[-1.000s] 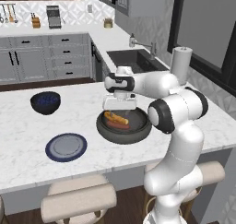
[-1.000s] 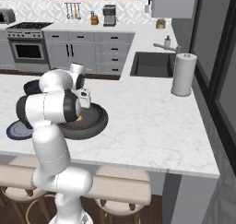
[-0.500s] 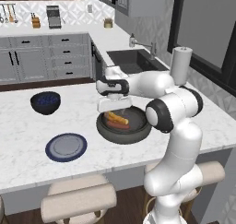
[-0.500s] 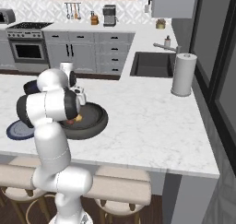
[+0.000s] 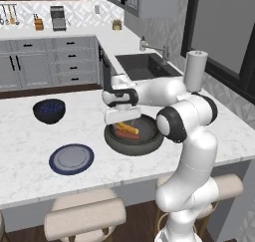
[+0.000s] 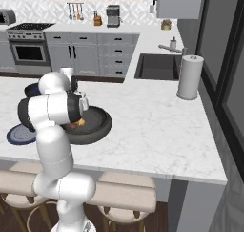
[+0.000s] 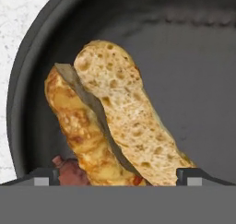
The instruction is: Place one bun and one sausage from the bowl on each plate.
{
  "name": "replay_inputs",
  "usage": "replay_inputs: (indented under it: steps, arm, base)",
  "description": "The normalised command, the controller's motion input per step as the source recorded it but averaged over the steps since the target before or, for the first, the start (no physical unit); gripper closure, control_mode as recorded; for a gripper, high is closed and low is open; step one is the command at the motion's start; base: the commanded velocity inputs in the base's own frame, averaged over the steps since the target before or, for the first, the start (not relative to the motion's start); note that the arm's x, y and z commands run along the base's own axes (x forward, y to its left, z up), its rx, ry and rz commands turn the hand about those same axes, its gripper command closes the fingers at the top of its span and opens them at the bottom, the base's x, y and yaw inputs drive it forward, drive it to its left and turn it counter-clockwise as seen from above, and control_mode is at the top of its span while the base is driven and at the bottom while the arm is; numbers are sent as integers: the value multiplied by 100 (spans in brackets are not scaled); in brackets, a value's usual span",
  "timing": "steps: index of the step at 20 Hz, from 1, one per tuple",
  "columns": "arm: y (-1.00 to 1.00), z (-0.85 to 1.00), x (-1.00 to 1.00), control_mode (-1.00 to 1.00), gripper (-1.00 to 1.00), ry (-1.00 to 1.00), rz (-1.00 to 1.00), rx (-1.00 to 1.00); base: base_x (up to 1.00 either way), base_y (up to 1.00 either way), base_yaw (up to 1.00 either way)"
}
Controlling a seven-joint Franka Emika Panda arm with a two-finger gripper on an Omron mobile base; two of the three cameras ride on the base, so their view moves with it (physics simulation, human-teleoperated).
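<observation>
Right now the jaws (image 7: 118, 178) stand fully open and empty, hanging just above the bun (image 7: 124, 117) that lies split in the dark bowl (image 5: 133, 141), with a reddish sausage (image 7: 73, 171) peeking out beside its near end. The step in hand looks like the first pick, so the next move calls for a short descent to straddle the bun, keeping the tips off the bowl's raised wall on that side. Beyond the bowl the counter (image 5: 30, 166) offers open room toward the one plate (image 5: 71, 159) visible, in front of the blue bowl (image 5: 49, 110).
</observation>
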Motion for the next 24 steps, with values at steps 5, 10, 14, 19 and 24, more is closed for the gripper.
replay_inputs:
  steps: [5, 10, 14, 19, 24]
  arm:
    - [0, -1, 0, -100, 100, 0, 0, 0]
    - [0, 1, 0, -100, 100, -1, 0, 0]
    - [0, 41, -20, -100, 100, -18, 0, 0]
    - [70, 62, -48, -100, 100, -25, 1, 0]
    - [100, 20, -31, -100, 100, -17, 4, 0]
  base:
    - [0, 0, 0]
    - [0, 0, 0]
    - [0, 0, 0]
    - [0, 0, 0]
    - [0, 0, 0]
